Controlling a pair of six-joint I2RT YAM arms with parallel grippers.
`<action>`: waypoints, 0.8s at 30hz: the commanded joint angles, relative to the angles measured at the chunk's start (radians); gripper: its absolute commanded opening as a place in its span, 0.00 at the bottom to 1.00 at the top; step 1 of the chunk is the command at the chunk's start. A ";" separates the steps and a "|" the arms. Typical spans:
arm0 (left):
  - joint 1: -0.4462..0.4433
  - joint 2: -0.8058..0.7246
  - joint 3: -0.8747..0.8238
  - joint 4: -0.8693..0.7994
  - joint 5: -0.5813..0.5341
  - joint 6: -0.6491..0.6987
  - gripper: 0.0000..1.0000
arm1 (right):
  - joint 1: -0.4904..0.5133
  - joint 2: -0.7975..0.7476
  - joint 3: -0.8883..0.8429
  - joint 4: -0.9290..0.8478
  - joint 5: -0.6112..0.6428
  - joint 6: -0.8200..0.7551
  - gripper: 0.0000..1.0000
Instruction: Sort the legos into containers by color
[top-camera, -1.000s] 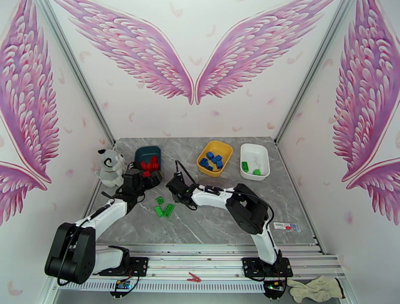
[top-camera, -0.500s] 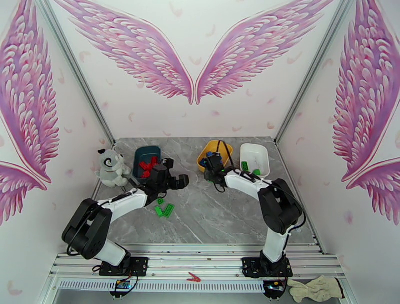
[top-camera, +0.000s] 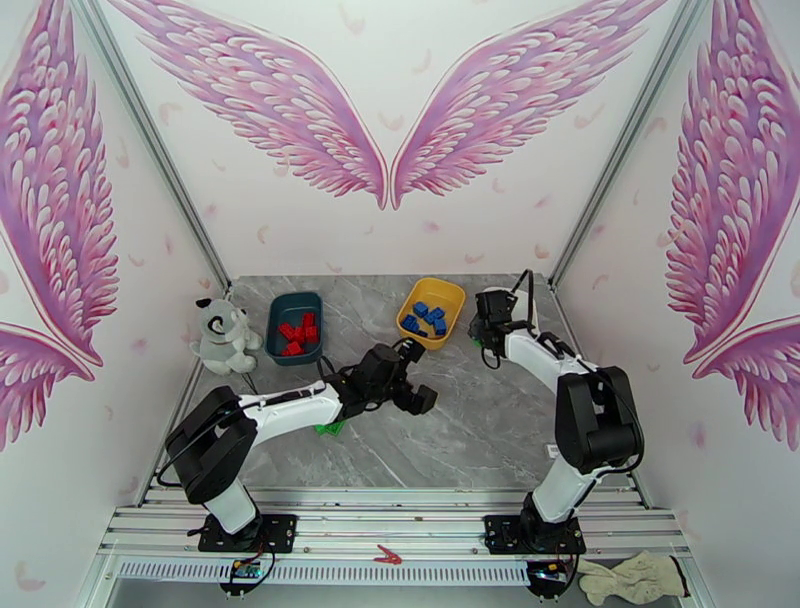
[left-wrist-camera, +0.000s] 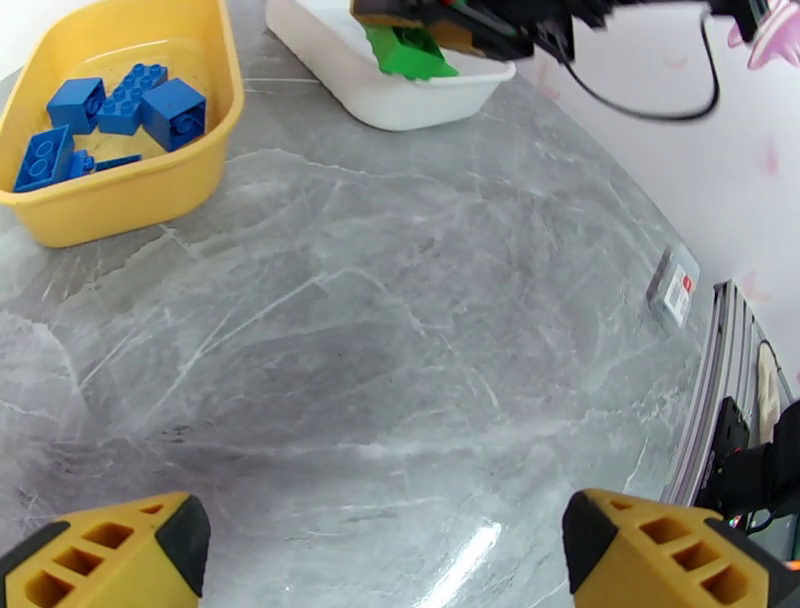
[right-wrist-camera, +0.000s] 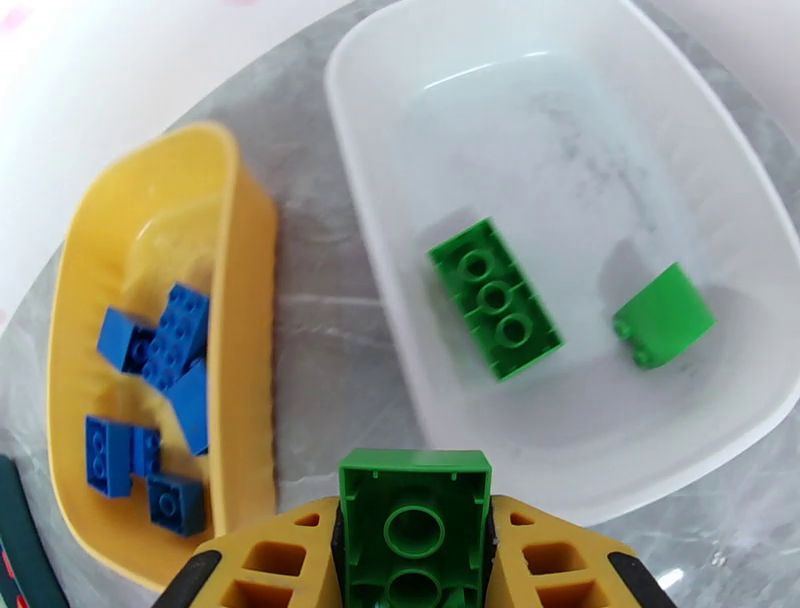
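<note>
Plainly, the right gripper (right-wrist-camera: 415, 560) clamps a hollow-bottomed green brick (right-wrist-camera: 415, 500) above the rounded white tray (right-wrist-camera: 560, 130); the left gripper (left-wrist-camera: 390, 545) gapes.

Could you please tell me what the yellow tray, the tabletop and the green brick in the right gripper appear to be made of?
Yellow tray: likely moulded plastic, smooth, with soft highlights on rounded walls.
Tabletop: grey veined marble pattern, polished enough to reflect a light; stone or laminate, I cannot tell.
Green brick in the right gripper: hard glossy plastic, hollow underside with moulded tubes.

Overhead from behind; close wrist views apparently share white tray (right-wrist-camera: 560, 150).
</note>
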 joint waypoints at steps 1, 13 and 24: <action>0.003 -0.028 0.000 0.002 -0.039 0.040 0.99 | -0.032 0.041 0.067 -0.044 0.020 0.015 0.28; 0.055 -0.196 -0.123 0.056 -0.194 -0.001 0.99 | -0.061 0.108 0.225 -0.152 0.068 -0.037 0.64; 0.263 -0.363 -0.283 0.107 -0.260 -0.173 0.99 | 0.063 -0.043 0.052 0.031 -0.033 -0.080 0.74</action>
